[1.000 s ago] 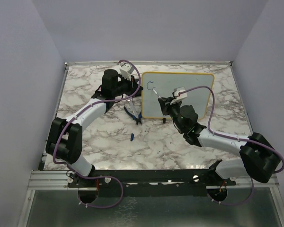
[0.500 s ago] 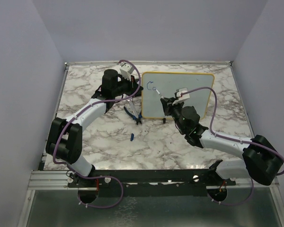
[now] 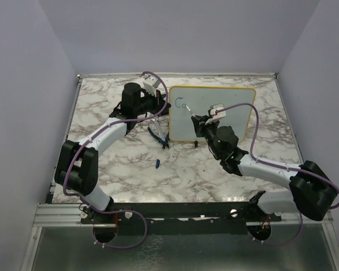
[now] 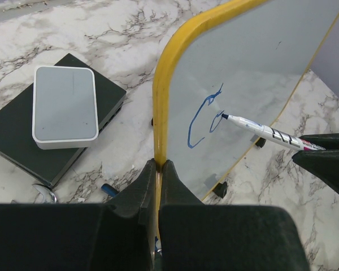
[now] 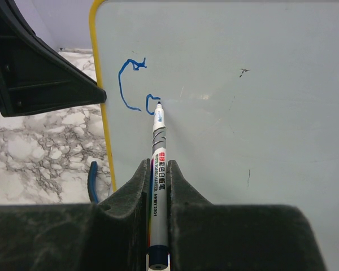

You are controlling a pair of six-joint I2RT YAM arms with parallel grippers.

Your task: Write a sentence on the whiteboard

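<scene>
The whiteboard (image 3: 231, 110), white with a thin yellow frame, stands upright at the back middle of the marble table. My left gripper (image 4: 159, 165) is shut on its yellow left edge (image 4: 161, 113). A blue "C" and a small second stroke (image 5: 151, 100) are drawn near the board's upper left corner. My right gripper (image 5: 158, 166) is shut on a white marker (image 5: 159, 148), whose tip touches the whiteboard (image 5: 243, 124) at the second stroke. From the left wrist the marker (image 4: 260, 131) comes in from the right, tip at the blue marks.
A small grey-and-black box (image 4: 65, 110) lies left of the board. Blue-handled pliers (image 3: 160, 137) lie by the board's lower left corner, and a blue marker cap (image 3: 157, 164) rests further forward. The board stands on small black feet (image 4: 219, 189).
The marker tip has moved a little to the right on the board, and a small second blue stroke now stands next to the "C". The left gripper has held still.
</scene>
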